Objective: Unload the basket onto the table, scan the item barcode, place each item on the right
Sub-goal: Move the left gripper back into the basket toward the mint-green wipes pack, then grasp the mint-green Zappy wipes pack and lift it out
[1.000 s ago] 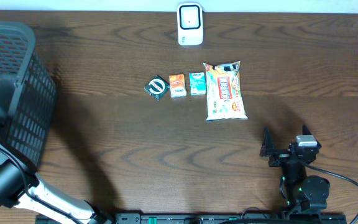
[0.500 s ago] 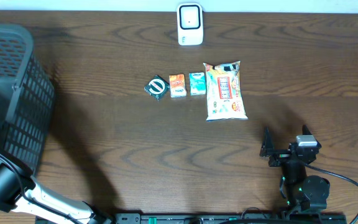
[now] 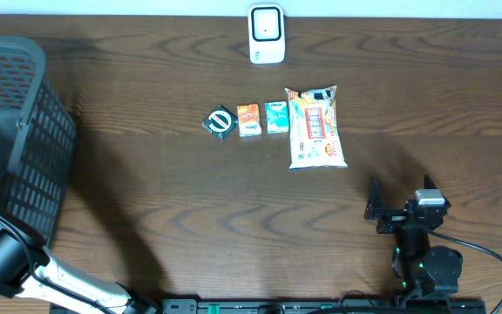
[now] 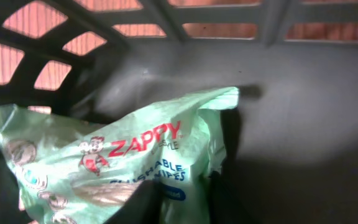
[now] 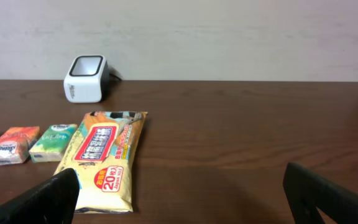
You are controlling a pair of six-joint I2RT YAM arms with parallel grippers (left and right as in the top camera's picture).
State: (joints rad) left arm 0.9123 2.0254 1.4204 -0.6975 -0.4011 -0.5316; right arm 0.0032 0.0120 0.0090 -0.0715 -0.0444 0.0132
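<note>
Inside the grey basket [image 4: 303, 93], a pale green wipes pack [image 4: 123, 155] printed "ZAPPY" lies crumpled against the wall. My left gripper [image 4: 188, 196] is shut on its lower right part, with dark fingers [image 4: 145, 205] pressing the film from both sides. The white barcode scanner [image 3: 267, 35] stands at the table's far edge, also seen in the right wrist view [image 5: 86, 78]. My right gripper [image 3: 399, 202] rests near the front edge, open with nothing in it, and its fingertips [image 5: 51, 199] frame bare wood.
The basket [image 3: 24, 131] fills the left end of the table. Mid-table sit a yellow wipes pack [image 3: 316, 126], a teal box [image 3: 276, 116], an orange box [image 3: 248, 119] and a round dark green item [image 3: 220, 121].
In the overhead view the left arm beside the basket has shifted slightly. The right arm and the items on the table have not moved.
</note>
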